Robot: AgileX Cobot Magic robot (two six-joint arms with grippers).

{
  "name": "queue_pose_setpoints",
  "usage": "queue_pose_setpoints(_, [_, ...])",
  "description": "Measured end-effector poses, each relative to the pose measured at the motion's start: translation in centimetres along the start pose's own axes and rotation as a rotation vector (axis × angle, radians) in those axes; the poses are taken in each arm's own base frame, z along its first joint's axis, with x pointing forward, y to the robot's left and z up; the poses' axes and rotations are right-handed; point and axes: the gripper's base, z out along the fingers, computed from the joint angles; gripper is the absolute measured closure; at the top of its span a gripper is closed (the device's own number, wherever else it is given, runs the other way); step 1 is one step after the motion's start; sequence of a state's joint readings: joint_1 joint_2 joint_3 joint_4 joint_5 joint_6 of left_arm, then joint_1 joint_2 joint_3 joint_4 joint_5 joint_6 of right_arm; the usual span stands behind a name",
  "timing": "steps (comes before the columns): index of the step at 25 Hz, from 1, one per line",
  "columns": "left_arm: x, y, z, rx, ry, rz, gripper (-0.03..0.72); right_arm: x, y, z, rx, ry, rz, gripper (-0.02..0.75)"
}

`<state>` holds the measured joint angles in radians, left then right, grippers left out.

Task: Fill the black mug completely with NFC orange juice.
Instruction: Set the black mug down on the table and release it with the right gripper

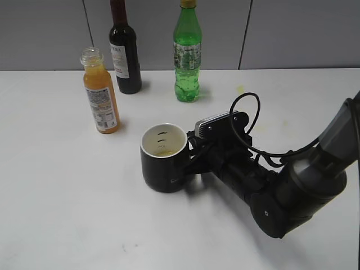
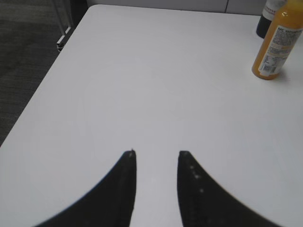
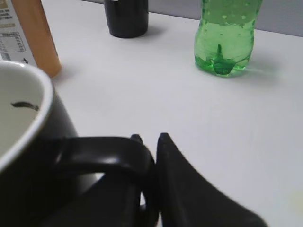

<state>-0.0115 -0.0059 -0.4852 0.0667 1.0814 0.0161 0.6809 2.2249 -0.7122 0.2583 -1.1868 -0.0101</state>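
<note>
The black mug [image 1: 163, 163] stands upright mid-table, white inside, with only a trace of liquid at its bottom. My right gripper [image 1: 190, 161] is shut on the mug's handle [image 3: 118, 156]; in the right wrist view the mug [image 3: 28, 156] fills the left. The uncapped bottle of NFC orange juice [image 1: 100, 93] stands upright behind and left of the mug, nearly full; it also shows in the left wrist view [image 2: 277, 42] and the right wrist view [image 3: 35, 38]. My left gripper [image 2: 156, 153] is open and empty over bare table, out of the exterior view.
A dark wine bottle [image 1: 124, 48] and a tall green soda bottle [image 1: 187, 53] stand at the back, near the grey wall. The table's left edge [image 2: 42, 90] drops to a dark floor.
</note>
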Motion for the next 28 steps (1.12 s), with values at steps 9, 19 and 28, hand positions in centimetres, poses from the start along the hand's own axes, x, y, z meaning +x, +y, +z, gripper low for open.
queue_pose_setpoints(9, [0.0, 0.0, 0.0, 0.000, 0.000, 0.000, 0.451, 0.6, -0.2, -1.0, -0.002, 0.014, -0.003, 0.561])
queue_pose_setpoints(19, [0.0, 0.0, 0.0, 0.000, 0.000, 0.000, 0.451, 0.8, -0.8, -2.8, 0.011, 0.032, 0.011, 0.220])
queue_pose_setpoints(28, [0.0, 0.0, 0.0, 0.000, 0.000, 0.000, 0.451, 0.0, -1.3, -5.5, 0.010, 0.071, 0.009, 0.184])
